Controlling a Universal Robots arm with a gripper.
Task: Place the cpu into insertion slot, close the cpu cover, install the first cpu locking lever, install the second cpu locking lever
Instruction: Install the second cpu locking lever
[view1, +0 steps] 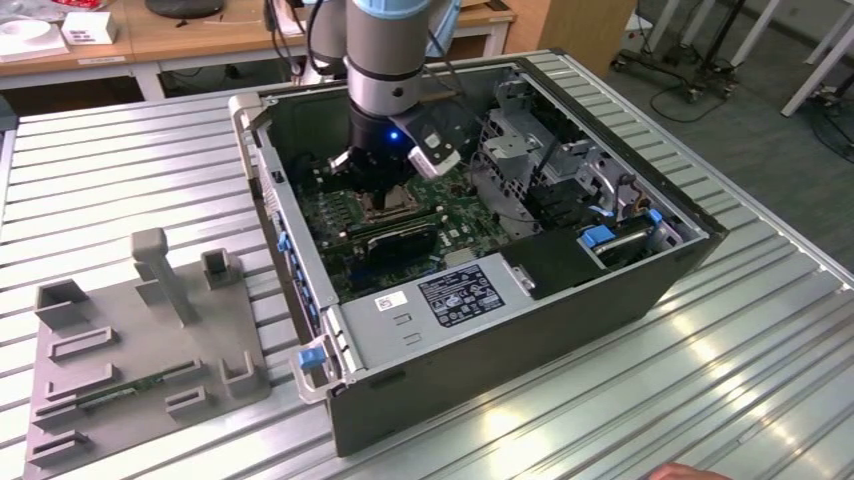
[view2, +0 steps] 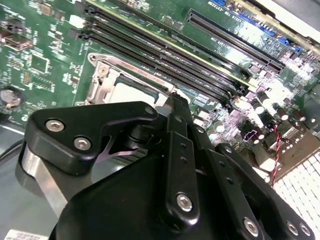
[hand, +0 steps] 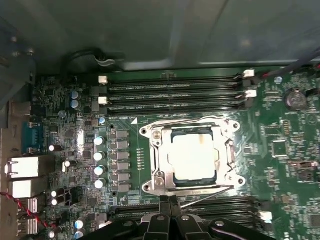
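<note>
Cpu is seen lying flat in its socket on the green board, with its pale shiny top facing up. Around it the cpu cover is laid down flat, so the chip shows through the big open middle of the metal frame. In the first wrist view the gripper is seen just beside one edge of the socket, with its two black fingers pressed close together. Nothing is held between them. The chip is not between the jaws; it sits apart from the tips, past the edge of the frame. A thin wire lever is seen running along that same edge, close to the finger tips, but it cannot be told if it is touched.

In the second wrist view the gripper is seen low over the board, and part of the cpu is hidden behind it. Long dark memory slots are lined up next to the socket.

In the exterior view the gripper is reached down into the open computer case, which is laid on a ribbed metal table. A grey holder is set on the table toward the exterior view's left.
</note>
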